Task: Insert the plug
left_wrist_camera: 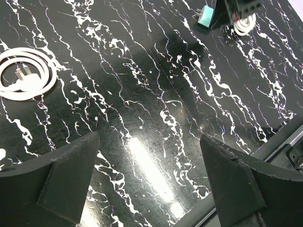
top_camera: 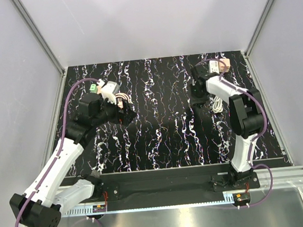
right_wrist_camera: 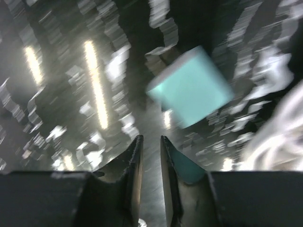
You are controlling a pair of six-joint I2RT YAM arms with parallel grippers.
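The peach-tan plug (top_camera: 223, 64) sits at the far right corner of the table, just behind my right arm. A white power strip (top_camera: 109, 88) lies at the far right beside it. My left gripper (top_camera: 129, 115) hangs open and empty over bare table, near a coiled cable; its fingers (left_wrist_camera: 71, 177) stand wide apart. My right gripper (top_camera: 197, 103) is low over the table. In the blurred right wrist view its jaws (right_wrist_camera: 150, 146) are almost together with nothing between them, just short of a teal block (right_wrist_camera: 191, 87).
A coiled white cable with a plug (left_wrist_camera: 23, 75) lies just beyond my left gripper. The teal block (left_wrist_camera: 206, 17) and a white cable bundle (top_camera: 217, 105) lie by my right gripper. Grey walls enclose the table.
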